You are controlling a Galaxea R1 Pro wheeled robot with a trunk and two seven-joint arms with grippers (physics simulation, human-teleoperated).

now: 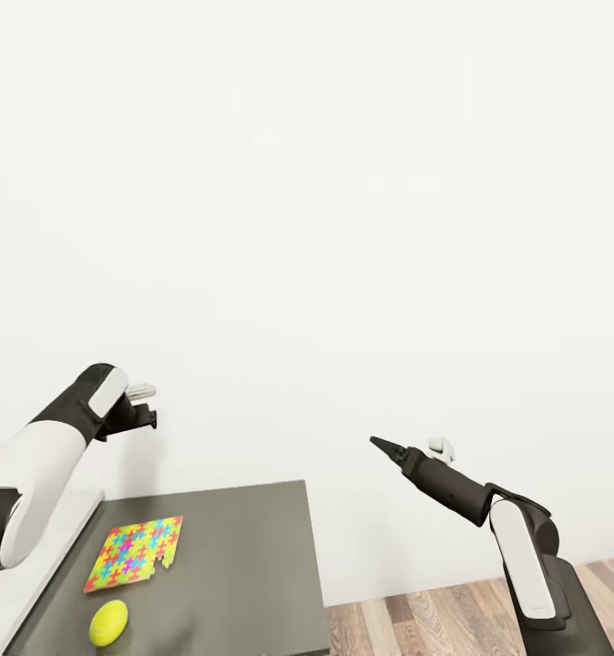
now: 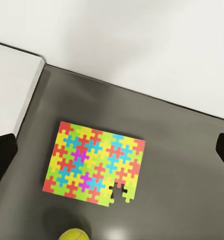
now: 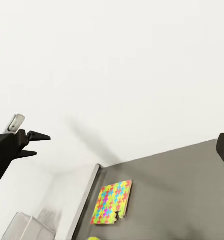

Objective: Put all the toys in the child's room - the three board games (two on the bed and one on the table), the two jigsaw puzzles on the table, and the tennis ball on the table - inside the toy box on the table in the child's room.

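Observation:
One bright jigsaw puzzle point(image 1: 134, 553) point(image 2: 94, 163) point(image 3: 112, 202) lies flat on the dark table point(image 1: 243, 565), with a gap at one corner. The tennis ball point(image 1: 108, 622) point(image 2: 75, 235) rests just in front of it. A pale grey edge, seemingly the toy box point(image 1: 47, 560) point(image 2: 12, 80), borders the table's left side. My left gripper point(image 1: 148, 410) hangs open above the puzzle, holding nothing. My right gripper point(image 1: 386, 446) is open in the air, right of the table and past its edge. The board games and the bed are out of view.
A plain white wall point(image 1: 343, 182) rises right behind the table. Wood-plank floor point(image 1: 434, 610) shows to the right of the table's edge, under my right arm.

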